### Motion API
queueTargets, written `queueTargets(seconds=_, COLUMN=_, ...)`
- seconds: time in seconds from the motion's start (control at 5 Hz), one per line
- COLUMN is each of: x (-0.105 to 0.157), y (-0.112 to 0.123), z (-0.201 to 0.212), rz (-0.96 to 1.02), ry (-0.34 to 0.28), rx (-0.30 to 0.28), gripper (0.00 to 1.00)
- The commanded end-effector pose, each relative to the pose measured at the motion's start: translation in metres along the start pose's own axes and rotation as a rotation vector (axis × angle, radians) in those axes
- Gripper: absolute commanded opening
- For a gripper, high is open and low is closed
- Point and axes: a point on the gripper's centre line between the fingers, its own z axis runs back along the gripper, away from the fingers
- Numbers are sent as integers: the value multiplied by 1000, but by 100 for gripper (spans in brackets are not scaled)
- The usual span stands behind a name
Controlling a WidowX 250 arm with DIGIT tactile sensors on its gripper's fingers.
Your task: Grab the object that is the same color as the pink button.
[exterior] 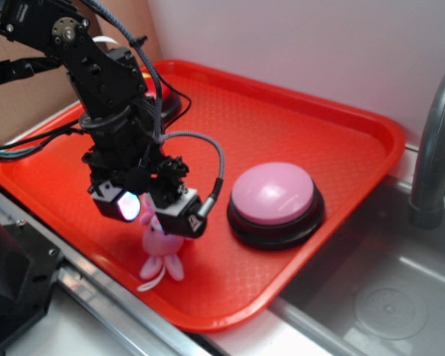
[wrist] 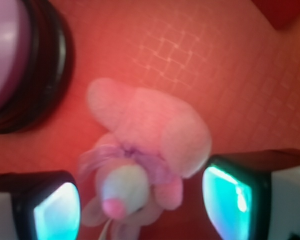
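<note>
The small pink plush animal lies on the red tray near its front edge, with its white snout and thin white cord showing. In the wrist view the plush sits between my two glowing pads, with a gap on each side. My gripper is open and lowered over the plush's head, its fingers on either side of it. The large pale pink button on its black base stands on the tray to the right. It also shows at the wrist view's left edge.
A second black button base is partly hidden behind the arm at the tray's back. A red object shows at the wrist view's top right. A metal sink and a grey faucet lie right of the tray.
</note>
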Motion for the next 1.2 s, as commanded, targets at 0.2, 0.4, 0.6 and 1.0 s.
queueTargets(seconds=0.2, x=5, y=-8, z=-14, rz=42, ry=-57, rx=72, gripper=41)
queueTargets(seconds=0.4, x=6, y=-6, z=-12, rz=75, ry=-66, rx=68, gripper=0)
queueTargets(seconds=0.6, x=11, y=-3, z=-2, rz=108, ry=-88, rx=67, gripper=0)
queueTargets(seconds=1.0, x=37, y=3, z=51, rz=91, ry=-163, rx=147, gripper=0)
